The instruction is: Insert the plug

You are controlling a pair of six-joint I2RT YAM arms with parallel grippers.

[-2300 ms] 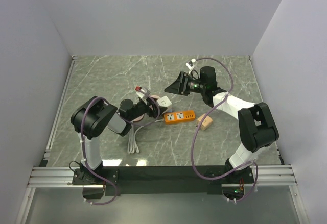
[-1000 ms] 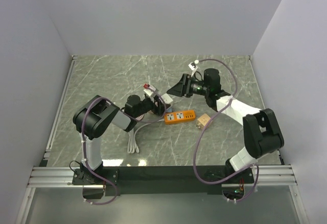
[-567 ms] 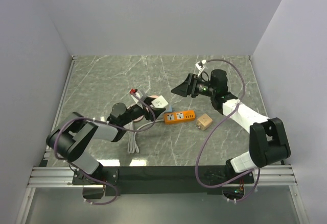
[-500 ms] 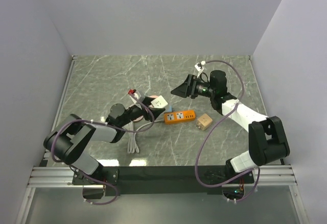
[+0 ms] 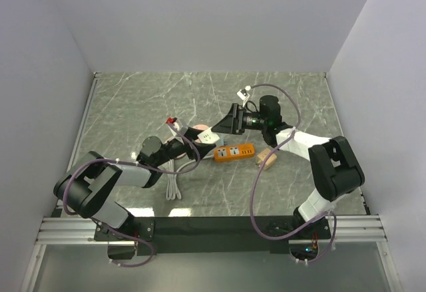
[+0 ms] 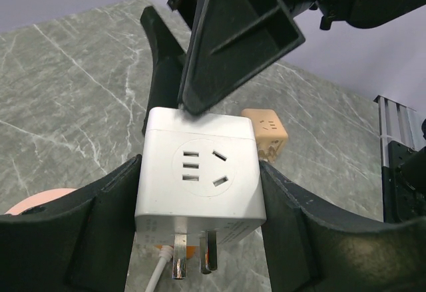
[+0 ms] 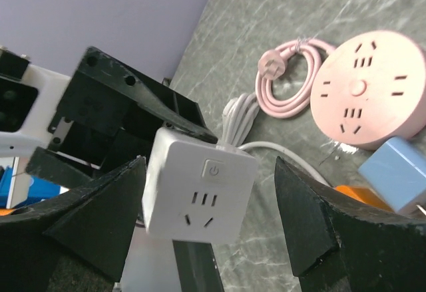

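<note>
Marble table (image 5: 133, 106): orange strip (image 5: 234, 151), tan adapter (image 5: 267, 159) perhaps

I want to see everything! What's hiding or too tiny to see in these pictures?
- Top view: sockets on the white cube are too small to see.
- Left wrist: tan cube is partly hidden behind the white cube.
- Right wrist: orange strip is mostly hidden by the gripper finger.

Left wrist view: white socket cube (image 6: 200, 172), prongs just above the bottom edge. Right wrist view: blue plug (image 7: 393, 172), cropped at the right edge.
</note>
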